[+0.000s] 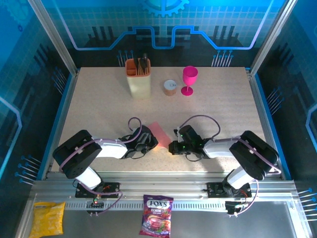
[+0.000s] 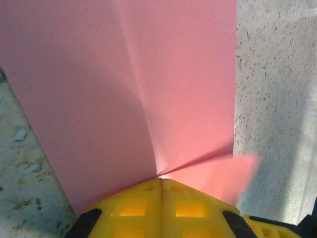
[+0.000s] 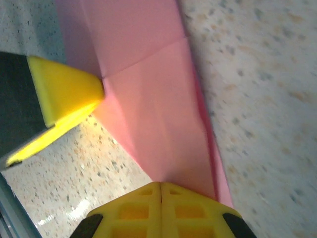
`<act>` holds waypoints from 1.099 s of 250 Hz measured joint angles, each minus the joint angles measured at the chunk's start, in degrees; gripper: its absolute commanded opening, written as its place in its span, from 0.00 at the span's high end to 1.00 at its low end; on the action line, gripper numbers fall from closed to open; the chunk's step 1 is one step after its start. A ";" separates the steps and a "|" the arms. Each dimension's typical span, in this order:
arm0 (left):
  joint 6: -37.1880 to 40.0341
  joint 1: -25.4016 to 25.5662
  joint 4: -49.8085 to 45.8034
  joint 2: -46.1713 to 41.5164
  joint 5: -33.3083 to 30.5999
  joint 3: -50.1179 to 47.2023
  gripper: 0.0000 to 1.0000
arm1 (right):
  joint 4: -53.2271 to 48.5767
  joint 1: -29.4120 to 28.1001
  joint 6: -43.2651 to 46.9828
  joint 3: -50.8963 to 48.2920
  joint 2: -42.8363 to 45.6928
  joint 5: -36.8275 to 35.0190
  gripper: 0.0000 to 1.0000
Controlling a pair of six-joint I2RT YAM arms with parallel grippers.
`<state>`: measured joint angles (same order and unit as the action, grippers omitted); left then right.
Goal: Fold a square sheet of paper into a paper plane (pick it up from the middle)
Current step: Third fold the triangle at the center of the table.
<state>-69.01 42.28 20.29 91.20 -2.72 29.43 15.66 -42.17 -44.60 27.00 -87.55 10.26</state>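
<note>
My left arm (image 1: 91, 151) and right arm (image 1: 250, 151) have bulky black shells over white links, with lilac cables (image 1: 198, 116) looping along them, and stand on black bases (image 1: 96, 188). My left gripper (image 2: 161, 182) and right gripper (image 3: 161, 186) have yellow plastic fingers (image 2: 143, 201) with square moulded pockets, and black parts (image 2: 84, 225) flank these.

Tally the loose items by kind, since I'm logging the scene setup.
Pink paper sheet: 1
Magenta goblet: 1
Utensil holder: 1
Small round container: 1
Snack bags: 2 (yellow bag, Fox's bag)
Total: 6
</note>
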 measured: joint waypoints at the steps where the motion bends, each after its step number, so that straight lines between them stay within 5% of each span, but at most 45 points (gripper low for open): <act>1: 0.00 0.00 0.00 0.00 0.00 0.00 1.00 | 0.00 0.02 -0.04 -0.11 0.11 -0.04 1.00; 63: 2.12 -1.46 -0.68 -0.17 0.26 0.26 1.00 | -5.86 3.15 -3.91 -6.40 10.60 -1.88 1.00; 122: 16.17 -3.15 -11.04 -0.13 2.54 5.88 1.00 | -21.31 3.80 -2.51 -2.47 19.56 -4.11 1.00; 188: 26.80 -3.19 -17.79 1.79 7.85 11.34 1.00 | -21.29 3.54 1.05 11.06 9.79 -0.76 1.00; 275: 28.92 -3.19 -19.80 2.29 9.68 11.43 1.00 | -19.02 2.19 2.14 16.72 -3.98 1.77 1.00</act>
<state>-40.10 39.09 0.49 93.49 6.96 40.86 -3.36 -39.99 -42.46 43.72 -91.53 12.03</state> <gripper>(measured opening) 0.051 0.061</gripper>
